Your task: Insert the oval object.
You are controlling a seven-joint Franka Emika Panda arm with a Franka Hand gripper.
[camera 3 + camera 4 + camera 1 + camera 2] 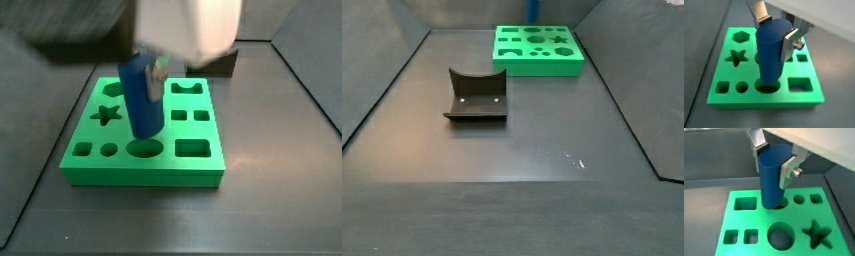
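The oval object [769, 52] is a tall blue peg, held upright between my fingers. My gripper [776, 32] is shut on its upper part; this shows in both wrist views, and the gripper also appears in a wrist view [774, 162]. The peg [771, 178] hangs over the green block [811, 97]. Its lower end sits at the mouth of a large rounded hole [768, 89] beside the big square hole [799, 84]. In a side view the peg [142, 95] stands just above that hole [144, 149], with the blurred gripper [150, 62] above it.
The green block [543, 66] has several other holes, among them a star [736, 56], a hexagon [741, 36] and a circle [781, 235]. The dark fixture [476, 97] with a curved notch stands on the grey floor nearby. Grey walls surround the floor.
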